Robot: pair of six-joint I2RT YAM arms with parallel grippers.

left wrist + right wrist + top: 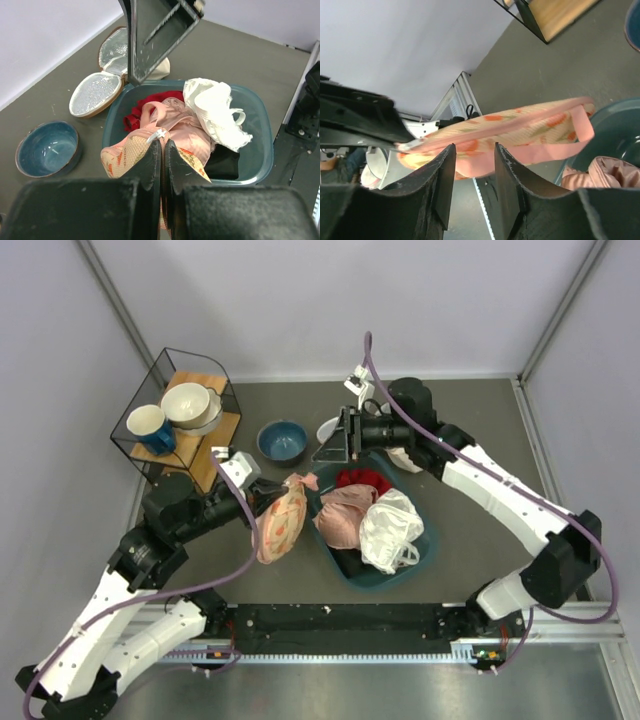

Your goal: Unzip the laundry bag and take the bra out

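Laundry bag [122, 157] bottom hidden behind left tool [163, 148].

White arm links [500, 495] with black joints [565, 565], lilac cables [367, 350] running along them, matte black gripper fingers [435, 200]

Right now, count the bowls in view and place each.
2. A blue bowl on the table beyond the laundry bag; a cream bowl in the wire rack beside the blue mug. Another may be nested beneath it.

Left hand [161, 146] pinched tight on the laundry bag [125, 156]; right hand [474, 150] parted, fingers apart.
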